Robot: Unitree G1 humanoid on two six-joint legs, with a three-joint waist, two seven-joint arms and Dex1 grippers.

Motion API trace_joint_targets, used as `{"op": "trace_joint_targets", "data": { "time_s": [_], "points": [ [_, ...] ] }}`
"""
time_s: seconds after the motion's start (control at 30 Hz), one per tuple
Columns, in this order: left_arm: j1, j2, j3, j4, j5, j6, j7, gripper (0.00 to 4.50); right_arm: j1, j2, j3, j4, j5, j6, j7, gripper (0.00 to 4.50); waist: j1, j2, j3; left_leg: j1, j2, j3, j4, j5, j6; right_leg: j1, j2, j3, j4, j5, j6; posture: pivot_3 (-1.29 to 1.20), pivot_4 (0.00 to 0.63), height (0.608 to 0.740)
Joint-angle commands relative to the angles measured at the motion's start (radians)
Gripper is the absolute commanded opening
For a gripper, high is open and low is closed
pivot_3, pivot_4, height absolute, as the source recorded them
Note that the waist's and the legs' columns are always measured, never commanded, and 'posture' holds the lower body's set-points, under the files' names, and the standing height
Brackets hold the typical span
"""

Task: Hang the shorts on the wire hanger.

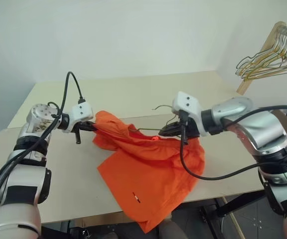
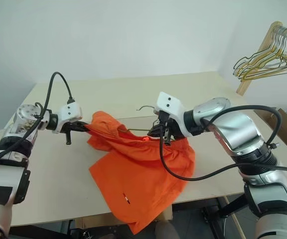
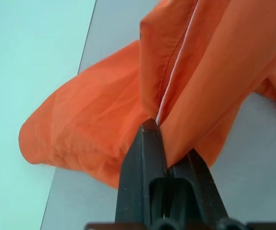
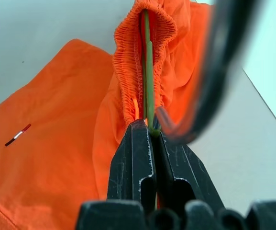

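Right wrist view shows the right gripper point(image 4: 149, 129) closed on the wire hanger point(image 4: 148, 62), a thin grey-green wire which passes inside the gathered elastic waistband of the shorts point(image 4: 56, 158). The left gripper point(image 3: 161, 139) is also closed, pinching a fold of the orange fabric at the other end. In the head views the shorts hang between the two grippers above the pale wooden table point(image 1: 133, 94), with the lower part lying on the table and over its front edge. I judge the task is about halfway: the hanger is partly inside the waistband, but the cloth is bunched and not yet spread over both shoulders. The fabric looks soft and thin, with a small red, white and black tag point(image 1: 136, 197).
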Motion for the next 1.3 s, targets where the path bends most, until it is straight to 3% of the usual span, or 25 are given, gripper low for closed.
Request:
{"op": "trace_joint_targets", "data": {
  "time_s": [0.03,0.2,0.27,0.53,0.67,0.73,0.83,1.0,1.3],
  "points": [
    [0.015,0.013,0.015,-0.049,-0.013,0.004,0.003,0.01,-0.012,-0.013,-0.019,-0.018,-0.011,-0.025,0.012,0.0,0.001,0.0,0.0,0.0,0.0,0.0,0.0,0.0,0.0,0.0,0.0,0.0,0.0,0.0,0.0,-0.13,0.0,0.74],
    [0.03,-0.001,0.008,-0.073,-0.018,0.006,-0.024,0.01,-0.027,-0.002,-0.02,-0.007,-0.015,-0.023,0.011,0.0,0.008,0.0,0.0,0.0,0.0,-0.002,0.0,0.0,0.0,0.0,0.0,0.0,0.0,0.0,0.0,-0.13,0.0,0.74],
    [0.031,-0.003,0.014,-0.089,-0.032,-0.003,-0.046,0.4,-0.03,0.0,-0.02,-0.006,-0.016,-0.023,0.013,0.0,0.009,0.0,0.0,0.0,0.0,-0.002,0.0,0.0,0.0,0.0,0.0,0.0,0.0,0.0,0.0,-0.13,0.0,0.74],
    [-0.004,-0.009,0.058,-0.185,-0.135,0.06,-0.159,2.56,-0.047,0.011,-0.005,0.003,-0.026,-0.02,0.017,0.0,0.01,0.0,0.0,0.0,0.0,-0.004,0.0,0.0,0.0,0.0,0.0,-0.001,0.0,0.0,0.0,-0.12,0.0,0.74],
    [-0.004,0.033,0.055,-0.228,-0.167,0.062,-0.267,3.87,-0.054,0.014,0.002,0.011,-0.035,-0.02,0.025,0.0,0.008,0.0,0.0,0.0,-0.001,-0.006,0.0,0.0,0.0,0.0,0.0,-0.001,0.0,0.0,0.0,-0.12,0.0,0.74],
    [0.0,0.077,0.006,-0.348,-0.279,0.108,-0.305,4.46,-0.063,0.009,0.01,0.019,-0.044,-0.021,0.037,0.0,0.007,0.0,0.0,0.0,0.0,-0.007,0.0,0.0,0.0,0.0,0.0,-0.001,0.0,0.0,0.0,-0.12,0.0,0.74],
    [0.002,0.115,-0.062,-0.497,-0.415,0.172,-0.312,4.46,-0.083,0.007,0.023,0.04,-0.058,-0.027,0.053,0.0,0.01,0.0,0.0,-0.001,-0.001,-0.009,0.0,0.001,-0.001,0.0,0.0,-0.002,0.0,0.0,0.0,-0.12,0.0,0.74],
    [-0.055,-0.01,-0.089,-0.482,-0.332,0.145,-0.31,4.46,-0.162,0.018,0.038,0.089,-0.068,-0.014,0.086,0.0,0.036,0.001,-0.001,0.0,-0.002,-0.01,0.0,0.002,-0.004,0.002,-0.001,-0.004,0.0,0.0,0.0,-0.12,0.0,0.74],
    [-0.167,-0.153,-0.171,-0.256,-0.113,0.081,-0.198,4.46,-0.264,0.001,0.056,0.11,-0.093,-0.007,0.141,0.0,0.011,0.001,-0.001,-0.003,-0.002,-0.009,0.0,0.003,-0.004,0.0,-0.001,-0.008,0.0,0.0,0.0,-0.16,0.0,0.74]
  ]
}}
